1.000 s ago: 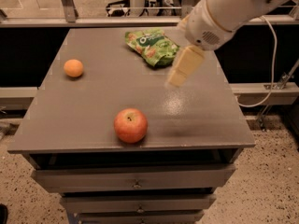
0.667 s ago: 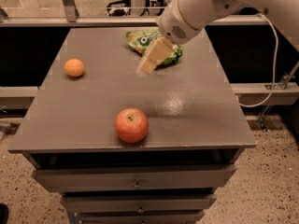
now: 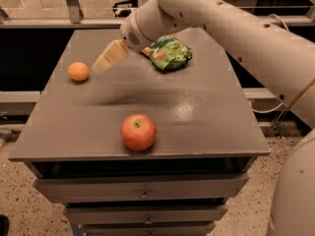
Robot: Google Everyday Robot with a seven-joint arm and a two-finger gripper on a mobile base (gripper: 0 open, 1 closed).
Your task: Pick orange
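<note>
Jaws near orange (image 3: pixel 78 71), without contact

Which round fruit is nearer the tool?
The orange, the smaller one at the left; the tool hangs just right of it. The bigger apple sits at the front.

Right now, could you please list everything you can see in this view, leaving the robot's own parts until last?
orange: one, plain orange, far left of the table top, lying free
apple: one, red-orange, near the front edge, about the middle
snack bag: one, green, far side of the top, right of centre
table: one, grey top carrying all three items
drawers: at least two, grey, stacked under the top
arm: one, white, reaching in from the right over the bag
gripper: one, tan, above the far left of the top, just right of the orange and not touching it
</note>
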